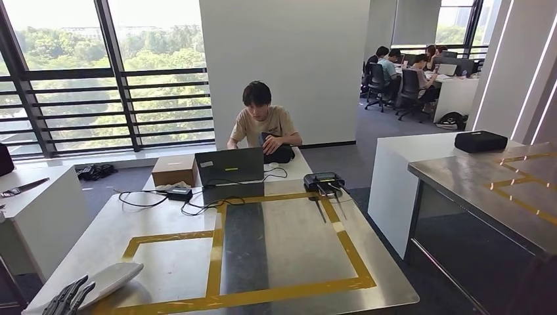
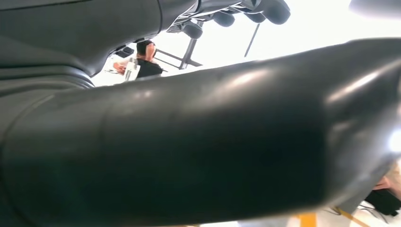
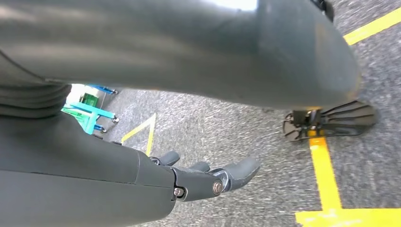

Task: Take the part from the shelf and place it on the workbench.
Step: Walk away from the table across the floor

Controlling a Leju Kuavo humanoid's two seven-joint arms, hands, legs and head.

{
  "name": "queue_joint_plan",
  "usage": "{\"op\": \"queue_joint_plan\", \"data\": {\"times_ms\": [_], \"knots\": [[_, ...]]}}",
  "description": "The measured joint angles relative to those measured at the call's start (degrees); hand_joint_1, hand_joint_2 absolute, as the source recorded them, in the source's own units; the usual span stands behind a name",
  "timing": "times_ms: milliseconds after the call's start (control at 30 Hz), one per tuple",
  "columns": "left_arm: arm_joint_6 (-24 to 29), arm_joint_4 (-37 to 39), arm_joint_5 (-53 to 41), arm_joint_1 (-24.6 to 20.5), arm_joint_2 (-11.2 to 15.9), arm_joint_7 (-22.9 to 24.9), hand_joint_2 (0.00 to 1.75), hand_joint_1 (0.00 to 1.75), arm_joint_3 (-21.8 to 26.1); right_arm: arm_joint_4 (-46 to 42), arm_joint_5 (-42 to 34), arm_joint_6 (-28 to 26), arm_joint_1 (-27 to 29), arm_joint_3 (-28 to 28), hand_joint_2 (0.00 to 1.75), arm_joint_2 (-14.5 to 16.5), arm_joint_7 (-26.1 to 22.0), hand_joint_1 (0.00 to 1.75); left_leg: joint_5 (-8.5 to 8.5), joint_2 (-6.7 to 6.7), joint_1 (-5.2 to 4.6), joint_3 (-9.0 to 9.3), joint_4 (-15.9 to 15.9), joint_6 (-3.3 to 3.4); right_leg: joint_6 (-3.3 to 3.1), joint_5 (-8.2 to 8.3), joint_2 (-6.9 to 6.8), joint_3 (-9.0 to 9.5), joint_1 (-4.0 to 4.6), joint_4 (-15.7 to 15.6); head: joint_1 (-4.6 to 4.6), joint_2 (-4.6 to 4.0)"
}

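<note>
Grey-white curved plastic shell part [image 1: 108, 281] lies beside my empty left robot hand [image 1: 67, 296] on the near-left corner of the steel table [image 1: 289, 249]. Looks light, stiff, slick; edge grip suits. Right robot hand [image 3: 208, 177] hangs empty, loosely apart.

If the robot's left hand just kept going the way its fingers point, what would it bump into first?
Probably nothing soon. The left hand, empty beside a pale curved part, points up the bare steel workbench over the yellow tape. Much farther along lie cables and a cardboard box.
</note>
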Motion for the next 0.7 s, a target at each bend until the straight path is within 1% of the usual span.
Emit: {"op": "queue_joint_plan", "data": {"times_ms": [33, 67, 100, 133, 167, 200, 233, 267, 300, 333, 367, 400, 433, 467, 500, 533, 567, 600, 633, 667, 700], "knots": [[0.12, 0.04, 0.0, -0.08, -0.01, 0.07, 0.0, 0.0, -0.01, -0.01, 0.08, 0.0, -0.01, 0.0, 0.0, -0.03, 0.01, 0.0, 0.5, -0.05, 0.19, 2.79, -3.69, -0.29, 0.38, 0.45, 0.01, -0.79, -0.08, 0.29, -0.04, 0.0], [0.23, 0.03, 0.0, -0.16, 0.01, 0.09, 0.0, 0.0, -0.03, -0.01, 0.15, 0.01, -0.02, 0.0, 0.0, -0.08, 0.01, 0.0, 0.29, -0.24, 0.18, 5.52, -7.61, -0.28, 0.77, 0.87, 0.02, -1.43, -0.13, 0.56, -0.1, 0.0], [0.35, 0.03, -0.01, -0.21, 0.02, 0.12, 0.0, 0.0, -0.05, -0.02, 0.2, 0.03, -0.04, 0.0, 0.0, -0.15, 0.01, 0.0, -0.34, -0.41, 0.09, 7.23, -10.57, -0.04, 1.17, 1.34, 0.05, -1.83, -0.13, 0.66, -0.09, 0.0], [0.44, 0.04, -0.02, -0.26, 0.04, 0.16, 0.0, 0.0, -0.07, -0.02, 0.23, 0.08, -0.05, 0.0, 0.0, -0.21, 0.0, 0.0, -1.05, -0.58, -0.13, 7.96, -12.25, 0.42, 1.55, 1.85, 0.09, -2.08, -0.11, 0.62, -0.07, 0.0], [0.5, 0.07, -0.04, -0.25, 0.07, 0.2, 0.0, 0.0, -0.09, -0.01, 0.25, 0.16, -0.01, 0.0, 0.0, -0.24, -0.01, 0.0, -0.95, -0.68, -0.39, 7.91, -12.82, 1.14, 1.92, 2.4, 0.15, -2.23, -0.21, 0.47, -0.03, 0.0], [0.56, 0.12, -0.05, -0.23, 0.09, 0.26, 0.0, 0.0, -0.1, 0.0, 0.27, 0.24, 0.09, 0.01, 0.0, -0.25, -0.01, 0.0, -0.51, -0.57, -0.47, 7.37, -12.78, 1.87, 2.3, 2.8, 0.23, -2.44, -0.38, 0.33, 0.03, 0.0], [0.61, 0.16, -0.08, -0.25, 0.11, 0.29, 0.0, 0.0, -0.1, 0.02, 0.28, 0.31, 0.23, 0.01, 0.0, -0.24, -0.02, 0.0, -0.02, -0.45, -0.56, 7.02, -12.79, 2.58, 2.62, 2.35, 0.29, -2.79, -0.54, 0.64, 0.03, 0.0], [0.68, 0.17, -0.09, -0.26, 0.12, 0.32, 0.0, 0.0, -0.11, 0.03, 0.3, 0.35, 0.37, 0.02, 0.0, -0.23, -0.02, 0.0, 0.55, -0.31, -0.61, 6.52, -12.82, 3.24, 2.87, 0.77, 0.34, -3.36, -0.67, 1.83, 0.05, 0.0], [0.75, 0.17, -0.1, -0.26, 0.13, 0.34, 0.0, 0.0, -0.11, 0.04, 0.32, 0.36, 0.44, 0.02, 0.0, -0.23, -0.01, 0.0, 1.16, -0.18, -0.64, 5.99, -12.83, 3.76, 3.0, -1.83, 0.37, -4.16, -0.69, 4.24, 0.07, 0.0], [0.8, 0.17, -0.12, -0.22, 0.14, 0.36, 0.0, 0.0, -0.11, 0.04, 0.33, 0.35, 0.43, 0.02, 0.0, -0.23, -0.01, 0.0, 1.73, -0.1, -0.75, 5.35, -12.77, 4.06, 3.04, -4.99, 0.39, -5.09, -0.61, 7.7, 0.11, 0.0], [0.85, 0.18, -0.17, -0.16, 0.14, 0.38, 0.0, 0.0, -0.11, 0.04, 0.34, 0.3, 0.37, 0.02, 0.0, -0.23, 0.01, 0.0, 2.31, -0.03, -0.87, 4.59, -12.69, 4.24, 3.01, -7.66, 0.4, -6.0, -0.51, 11.71, 0.14, 0.0], [0.85, 0.19, -0.3, -0.1, 0.11, 0.45, 0.0, 0.0, -0.11, 0.04, 0.31, 0.18, 0.29, 0.02, 0.0, -0.24, 0.01, 0.0, 2.86, 0.04, -1.0, 3.8, -12.6, 4.32, 2.93, -9.14, 0.41, -6.5, -0.39, 15.11, 0.15, 0.0], [0.86, 0.2, -0.53, -0.05, 0.06, 0.55, 0.0, 0.0, -0.12, 0.04, 0.26, 0.03, 0.26, 0.02, 0.0, -0.24, 0.01, 0.0, 3.38, 0.11, -1.12, 3.0, -12.47, 4.38, 2.79, -9.26, 0.41, -6.28, -0.25, 17.0, 0.17, 0.0], [0.86, 0.22, -0.88, -0.07, -0.06, 0.72, 0.0, 0.0, -0.18, 0.04, 0.2, -0.14, 0.24, 0.02, 0.0, -0.24, 0.01, 0.0, 3.86, 0.14, -1.22, 2.21, -12.3, 4.39, 2.56, -8.3, 0.42, -5.12, -0.11, 16.94, 0.17, 0.0], [0.86, 0.24, -1.38, -0.16, -0.23, 0.98, 0.0, 0.0, -0.33, 0.04, 0.14, -0.34, 0.22, 0.02, 0.0, -0.23, 0.01, 0.0, 4.28, 0.14, -1.29, 1.49, -12.09, 4.33, 2.26, -6.76, 0.42, -2.85, 0.05, 14.61, 0.18, 0.0], [0.86, 0.25, -1.94, -0.32, -0.49, 1.29, 0.0, 0.0, -0.57, 0.04, 0.05, -0.49, 0.15, 0.02, 0.0, -0.23, 0.01, 0.0, 4.67, 0.14, -1.32, 0.89, -11.87, 4.23, 1.85, -5.76, 0.42, 0.1, 0.24, 10.74, 0.19, 0.0], [0.89, 0.26, -2.5, -0.5, -0.81, 1.65, 0.0, 0.0, -0.82, 0.04, -0.03, -0.61, 0.05, 0.02, 0.0, -0.22, 0.01, 0.0, 5.04, 0.14, -1.39, 0.41, -11.68, 4.03, 1.47, -5.49, 0.42, 3.05, 0.46, 6.42, 0.19, 0.0], [0.92, 0.26, -3.02, -0.68, -1.16, 2.02, 0.0, 0.0, -1.09, 0.04, -0.12, -0.7, -0.05, 0.02, 0.0, -0.19, -0.01, 0.0, 5.45, 0.16, -1.41, 0.14, -11.62, 3.75, 1.18, -5.58, 0.44, 5.23, 0.65, 3.04, 0.16, 0.0], [0.95, 0.24, -3.49, -0.84, -1.49, 2.35, 0.0, 0.0, -1.35, 0.04, -0.22, -0.72, -0.12, 0.02, 0.0, -0.15, -0.03, 0.0, 5.88, 0.2, -1.38, 0.01, -11.66, 3.43, 0.97, -6.0, 0.46, 6.39, 0.83, 0.96, 0.15, 0.0], [0.97, 0.22, -3.84, -0.96, -1.76, 2.69, 0.0, 0.0, -1.58, 0.04, -0.28, -0.73, -0.15, 0.02, 0.0, -0.11, -0.04, 0.0, 6.33, 0.23, -1.34, -0.04, -11.79, 3.07, 0.82, -6.0, 0.47, 6.65, 0.97, 0.23, 0.14, 0.0], [0.96, 0.17, -4.17, -1.05, -1.95, 3.04, 0.0, 0.0, -1.81, 0.04, -0.34, -0.73, -0.14, 0.02, 0.0, -0.04, -0.05, 0.0, 6.76, 0.24, -1.32, -0.1, -11.96, 2.7, 0.6, -5.49, 0.44, 6.34, 0.94, 0.11, 0.13, 0.0]]}}
